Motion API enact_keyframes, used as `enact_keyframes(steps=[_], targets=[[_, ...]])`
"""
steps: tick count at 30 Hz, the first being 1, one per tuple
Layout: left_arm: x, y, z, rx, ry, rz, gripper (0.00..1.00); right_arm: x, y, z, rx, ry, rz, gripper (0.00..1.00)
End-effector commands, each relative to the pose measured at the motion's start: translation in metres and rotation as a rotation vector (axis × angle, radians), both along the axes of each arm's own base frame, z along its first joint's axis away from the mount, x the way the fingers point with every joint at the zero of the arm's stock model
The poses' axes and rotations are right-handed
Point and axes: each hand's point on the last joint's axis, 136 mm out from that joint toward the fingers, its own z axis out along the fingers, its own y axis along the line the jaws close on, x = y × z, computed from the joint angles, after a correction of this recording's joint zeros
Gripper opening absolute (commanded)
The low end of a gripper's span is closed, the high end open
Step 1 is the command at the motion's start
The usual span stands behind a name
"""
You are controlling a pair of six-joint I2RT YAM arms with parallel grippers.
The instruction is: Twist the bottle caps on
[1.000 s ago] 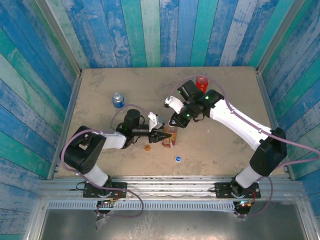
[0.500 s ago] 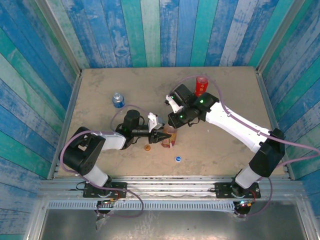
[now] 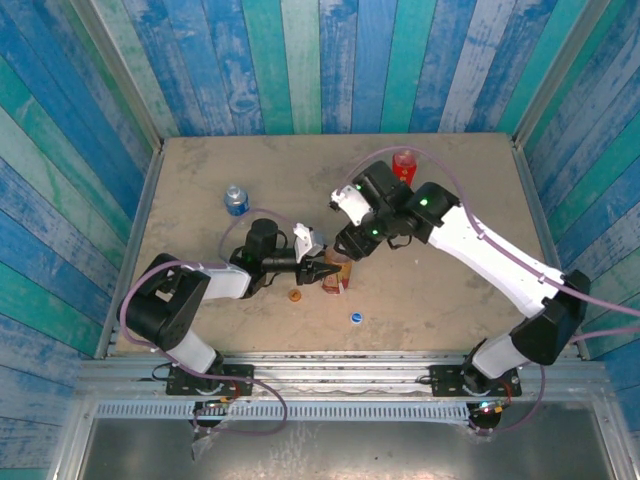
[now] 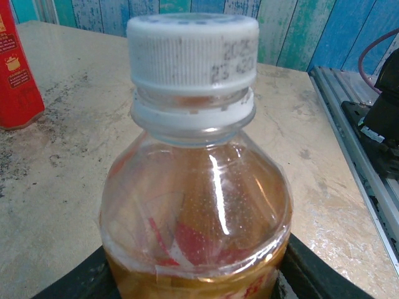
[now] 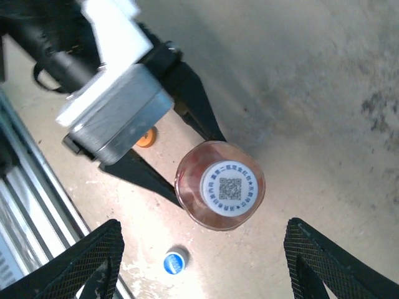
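Now the right gripper [image 3: 348, 248] has spread its jaws apart above the white cap [image 5: 229, 187], seemingly seated on the mid-table tea bottle [image 4: 196, 218]. The left gripper [image 3: 325, 272] stays clamped on that bottle. The orange cap [image 3: 295, 295] and blue cap [image 3: 356, 318] lie nearer, unused.

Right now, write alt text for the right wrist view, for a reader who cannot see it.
Looking straight down on an amber tea bottle with its white cap on, gripped from the upper left by the left gripper. The right gripper hangs open above, its fingers at the lower corners; an orange cap and a blue cap lie loose on the table.
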Motion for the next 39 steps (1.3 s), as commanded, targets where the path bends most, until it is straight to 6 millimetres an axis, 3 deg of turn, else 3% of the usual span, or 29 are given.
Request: enact_keyframes(steps=[1, 5, 9, 19, 29, 33, 39], targets=[[-0.007, 0.004, 0.000, 0.003, 0.006, -0.010, 0.45, -0.016, 0.000, -0.002, 0.020, -0.060, 0.279, 0.69], [-0.010, 0.004, -0.001, 0.007, 0.003, -0.030, 0.45, -0.025, -0.001, -0.003, 0.044, -0.131, 0.492, 0.66], [-0.012, 0.003, -0.004, 0.021, 0.009, -0.048, 0.45, -0.015, -0.002, -0.013, 0.004, -0.145, 0.580, 0.56], [-0.012, 0.003, -0.005, 0.025, 0.004, -0.048, 0.46, 0.000, 0.010, -0.034, -0.035, -0.049, 0.628, 0.49], [-0.011, 0.004, -0.006, 0.029, -0.003, -0.040, 0.46, 0.004, 0.013, -0.043, -0.025, 0.037, 0.615, 0.22], [-0.003, 0.006, 0.001, 0.012, -0.033, 0.017, 0.45, 0.006, 0.017, -0.041, -0.003, 0.089, 0.517, 0.17], [0.034, 0.020, 0.022, -0.052, -0.103, 0.287, 0.44, 0.035, 0.011, -0.055, -0.077, 0.098, -0.036, 0.16]])
